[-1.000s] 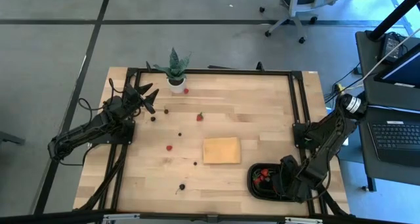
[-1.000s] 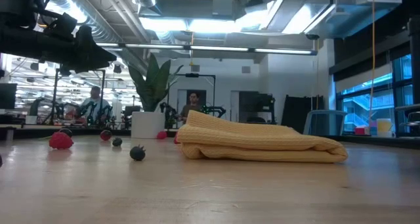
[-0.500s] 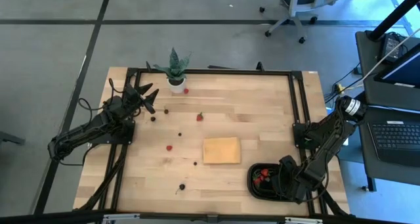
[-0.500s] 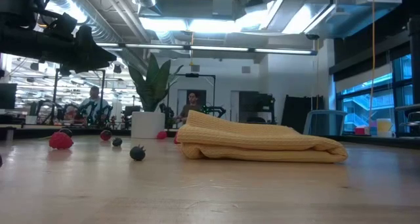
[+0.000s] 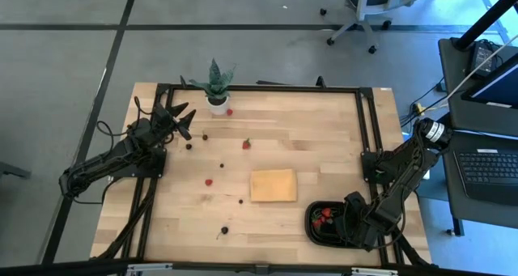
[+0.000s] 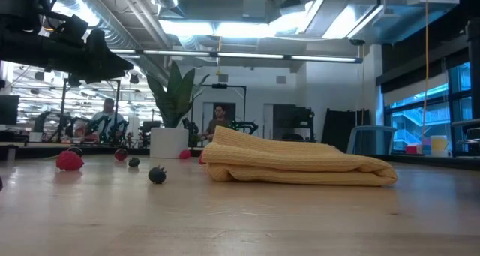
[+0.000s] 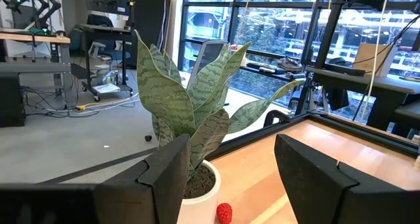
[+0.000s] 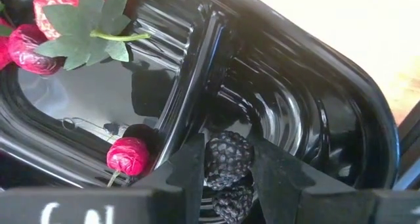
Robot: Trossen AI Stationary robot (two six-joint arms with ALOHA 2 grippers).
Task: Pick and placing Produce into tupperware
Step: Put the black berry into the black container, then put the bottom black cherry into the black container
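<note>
The tupperware is a black two-compartment tray (image 5: 314, 232) at the table's near right corner. One compartment holds red produce (image 8: 59, 20) with a green leafy top, and a small red berry (image 8: 128, 156) lies against the divider. My right gripper (image 8: 228, 165) points down into the other compartment, shut on a dark berry (image 8: 228, 159), with another dark berry (image 8: 231, 201) just beneath. More red and dark produce (image 5: 209, 182) lies scattered over the table's left half. My left gripper (image 7: 230, 158) stands open and level at the far left, facing the potted plant (image 7: 190, 112). My right gripper has the dark berry's two opposite sides (image 8: 211, 159) pinched between its two fingers, which come from above and point down into the tray. The berry sits low in the compartment beside the divider; whether it rests on the berry beneath or hangs clear of it, I cannot tell.
A folded tan pad (image 5: 273, 185) lies in the table's middle, just left of the tray. The plant's white pot (image 5: 217, 104) stands at the far edge with a red berry (image 5: 230, 112) beside it. A black frame (image 5: 364, 122) runs along the table's edges.
</note>
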